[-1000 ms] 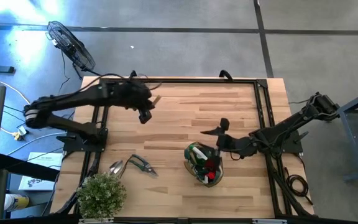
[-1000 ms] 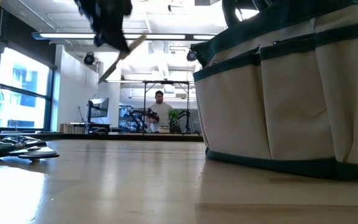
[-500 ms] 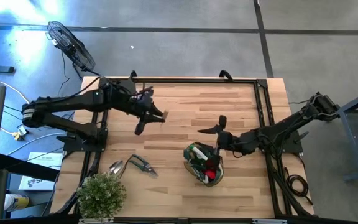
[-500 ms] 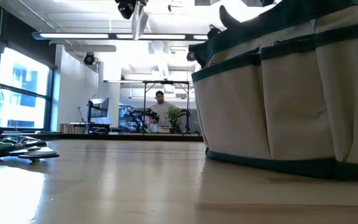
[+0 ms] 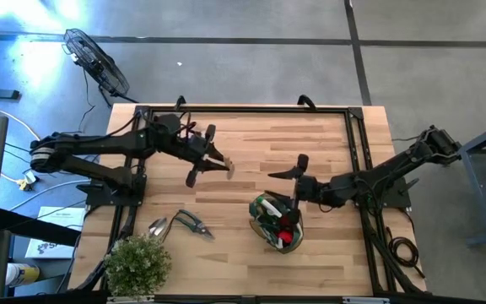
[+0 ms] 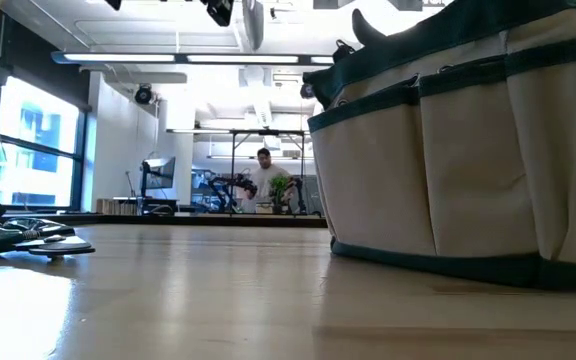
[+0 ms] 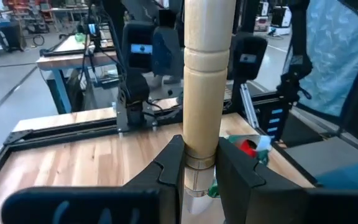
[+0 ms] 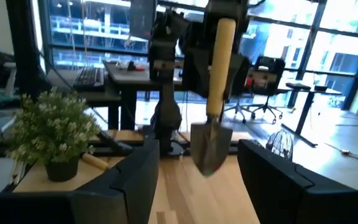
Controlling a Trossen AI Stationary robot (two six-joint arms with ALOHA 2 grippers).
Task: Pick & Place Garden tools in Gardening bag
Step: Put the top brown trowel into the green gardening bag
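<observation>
My left gripper point(image 5: 213, 159) hangs over the table's middle left, shut on a wooden-handled trowel point(image 8: 215, 93). The trowel's grey blade point(image 8: 210, 148) points down and its handle up. The olive and tan gardening bag point(image 5: 277, 221) stands near the front edge right of centre, with tools and a red piece inside. My right gripper point(image 5: 290, 170) is open with nothing in it, just beyond the bag's far side. Black-handled pruners point(image 5: 191, 225) and a silver scoop point(image 5: 157, 227) lie flat on the table at the front left. My left gripper pinches the trowel between its two fingers point(image 7: 166, 171) at the handle's lower end point(image 7: 199, 149), just above the metal collar. The fingers come in level from the table's left and lie across the handle. The trowel is clear of the table, roughly upright, blade down.
A bushy potted plant point(image 5: 137, 263) stands at the front left corner beside the loose tools. A black frame point(image 5: 243, 110) runs along the table's edges. Bare wood lies between my left gripper and the bag. A person point(image 6: 264, 180) stands far back in the room.
My left gripper has carried the trowel toward the table's right, nearer the bag, and has tipped up from pointing downward to level. The trowel has swung from a slant to nearly upright, blade down, staying clear of the table.
</observation>
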